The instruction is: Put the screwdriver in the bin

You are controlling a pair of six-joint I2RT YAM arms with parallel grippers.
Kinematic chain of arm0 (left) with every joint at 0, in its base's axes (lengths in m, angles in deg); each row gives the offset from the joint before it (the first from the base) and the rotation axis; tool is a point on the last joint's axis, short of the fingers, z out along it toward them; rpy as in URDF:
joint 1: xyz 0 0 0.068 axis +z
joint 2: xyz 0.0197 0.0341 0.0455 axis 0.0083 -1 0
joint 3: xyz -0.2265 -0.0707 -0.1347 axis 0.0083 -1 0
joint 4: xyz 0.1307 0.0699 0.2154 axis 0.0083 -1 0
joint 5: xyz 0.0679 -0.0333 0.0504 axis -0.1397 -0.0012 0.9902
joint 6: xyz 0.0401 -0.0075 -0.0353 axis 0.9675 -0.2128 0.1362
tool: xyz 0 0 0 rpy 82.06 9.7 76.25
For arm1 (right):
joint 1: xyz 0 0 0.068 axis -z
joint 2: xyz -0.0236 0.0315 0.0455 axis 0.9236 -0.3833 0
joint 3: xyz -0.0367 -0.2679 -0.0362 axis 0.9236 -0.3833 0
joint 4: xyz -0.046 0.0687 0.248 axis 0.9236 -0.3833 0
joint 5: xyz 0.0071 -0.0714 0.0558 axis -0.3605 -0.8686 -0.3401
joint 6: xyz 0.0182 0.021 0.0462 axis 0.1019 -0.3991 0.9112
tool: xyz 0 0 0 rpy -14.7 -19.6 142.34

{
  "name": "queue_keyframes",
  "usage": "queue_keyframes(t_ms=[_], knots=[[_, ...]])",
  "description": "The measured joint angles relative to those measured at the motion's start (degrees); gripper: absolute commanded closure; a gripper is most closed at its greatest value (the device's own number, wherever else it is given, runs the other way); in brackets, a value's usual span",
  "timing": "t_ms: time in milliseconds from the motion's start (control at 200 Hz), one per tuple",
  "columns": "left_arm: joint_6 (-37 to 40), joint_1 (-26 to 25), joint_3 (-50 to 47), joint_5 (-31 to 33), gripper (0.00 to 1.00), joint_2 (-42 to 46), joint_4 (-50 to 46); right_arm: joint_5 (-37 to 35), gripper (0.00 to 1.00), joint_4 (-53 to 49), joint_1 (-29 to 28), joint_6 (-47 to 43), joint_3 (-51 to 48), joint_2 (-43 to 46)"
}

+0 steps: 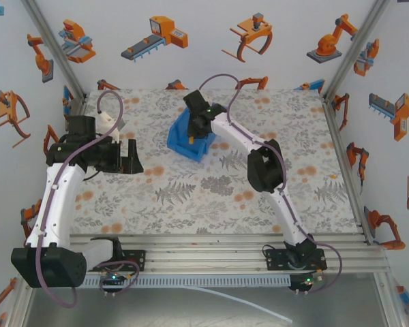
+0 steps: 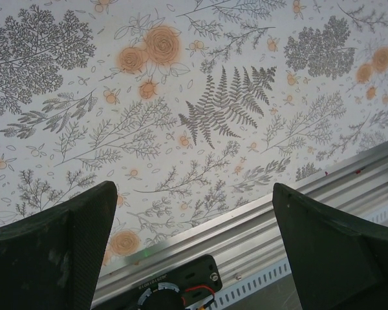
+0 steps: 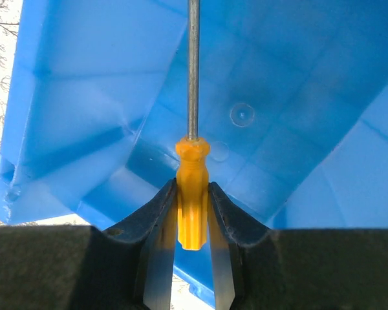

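The screwdriver [image 3: 193,194] has an orange handle and a thin grey metal shaft running straight up the right wrist view. My right gripper [image 3: 193,200] is shut on the handle, holding it over the inside of the blue bin [image 3: 291,116]. In the top view the blue bin [image 1: 180,139] sits at the back middle of the table, with the right gripper [image 1: 199,122] reaching down into it. My left gripper [image 1: 131,163] hovers open at the left of the table, its dark fingers [image 2: 52,252] wide apart with nothing between them.
The floral table mat [image 1: 211,184] spreads between the arms. An aluminium rail [image 1: 211,245] runs along the near edge, and the mat lies under the left gripper. Metal frame posts stand at the back corners.
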State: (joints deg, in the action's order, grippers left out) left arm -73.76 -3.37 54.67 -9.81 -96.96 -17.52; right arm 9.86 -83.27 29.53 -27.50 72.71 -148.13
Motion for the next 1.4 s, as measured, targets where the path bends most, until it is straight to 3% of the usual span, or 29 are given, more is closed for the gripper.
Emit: queue_keyframes(t_ms=[571,936,1076,1091,1162,1397], knots=[[0.0,0.0,-0.04,-0.02,0.03,0.33,0.63,0.96,0.63,-1.36,0.0,0.98,5.33,-3.1],[0.04,-0.09,-0.07,0.96,0.03,0.33,0.81,-0.59,0.46,-1.77,-0.02,-7.15,6.67,-0.11],[0.2,-0.57,-0.07,2.93,0.03,0.33,1.07,-3.41,0.34,0.48,-0.02,-12.41,-1.68,12.04],[0.24,-0.63,-0.07,3.21,0.03,0.33,1.2,-3.91,0.25,1.05,-0.02,-12.74,-3.23,13.94],[0.33,-0.9,-0.09,4.5,0.03,0.33,1.97,-6.1,0.01,4.0,0.0,-15.28,-11.06,23.39],[-0.42,-1.53,-2.32,10.21,0.03,0.26,8.2,-15.76,0.01,12.55,1.68,-21.66,-37.86,52.74]])
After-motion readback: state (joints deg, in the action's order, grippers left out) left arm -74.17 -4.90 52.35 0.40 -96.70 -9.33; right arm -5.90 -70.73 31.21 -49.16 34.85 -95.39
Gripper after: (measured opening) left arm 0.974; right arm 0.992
